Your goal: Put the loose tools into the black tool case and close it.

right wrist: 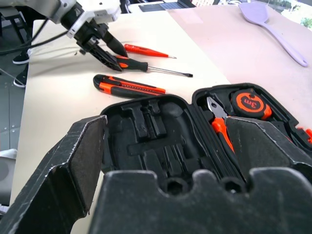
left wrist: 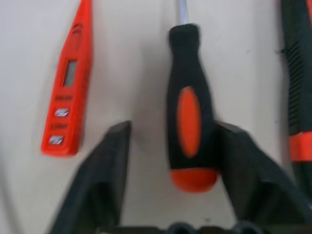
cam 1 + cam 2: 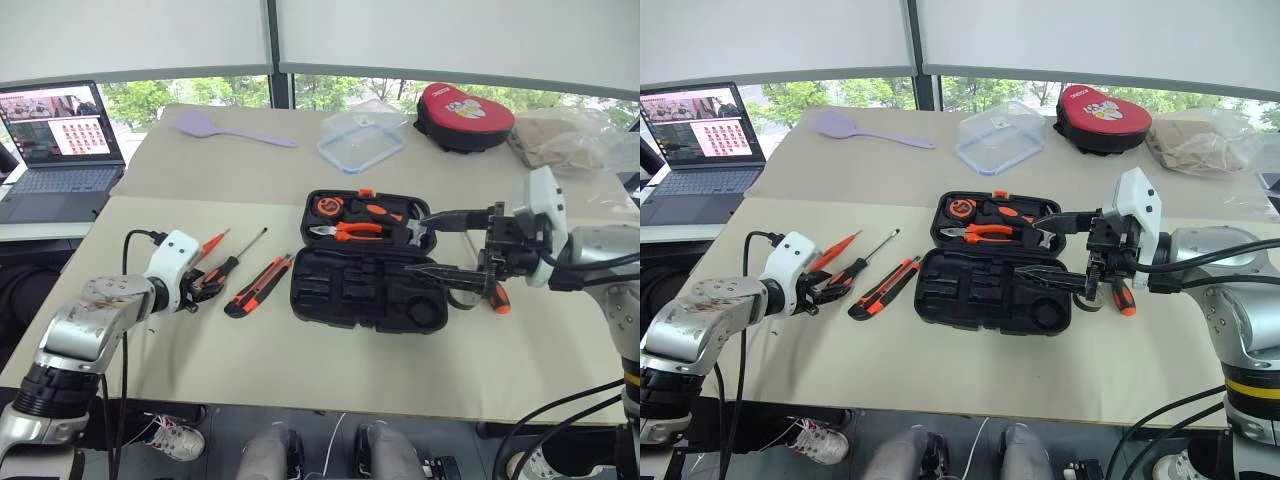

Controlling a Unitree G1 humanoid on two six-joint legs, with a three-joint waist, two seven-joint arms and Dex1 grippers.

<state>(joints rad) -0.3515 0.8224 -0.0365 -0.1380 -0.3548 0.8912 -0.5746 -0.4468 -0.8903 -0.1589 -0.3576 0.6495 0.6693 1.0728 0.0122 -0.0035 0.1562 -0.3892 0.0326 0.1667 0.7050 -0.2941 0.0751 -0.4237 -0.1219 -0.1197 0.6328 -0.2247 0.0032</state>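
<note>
The left gripper (image 3: 203, 290) lies nearest, low over the table (image 3: 300, 360) to the left of the black tool case (image 3: 365, 262), its two black fingers set apart on either side of the handle of the black-and-orange screwdriver (image 2: 189, 127); in the left wrist view one finger seems to touch the handle while a gap shows at the other, so whether it is truly clamped cannot be told. Just left of that screwdriver lies the slim orange tester screwdriver (image 2: 67, 88), and between the screwdriver and the case lies the black-and-orange utility knife (image 3: 258, 286), all flat on the table and apart from the case. The case lies open, its near half showing bare moulded slots and its far half holding orange-handled pliers (image 3: 352, 231) and an orange tape measure (image 3: 329, 206). The right gripper (image 3: 432, 242) hangs over the case's right part with its jaws spread wide and nothing between them. Just right of the case, partly behind that gripper, another orange-ended tool (image 3: 499, 297) lies on the table. Beyond the case sit a clear plastic container (image 3: 362, 138), a red-and-black pouch (image 3: 463, 116) and a lilac spatula (image 3: 232, 128), and far to the case's left stands an open laptop (image 3: 60, 150).
</note>
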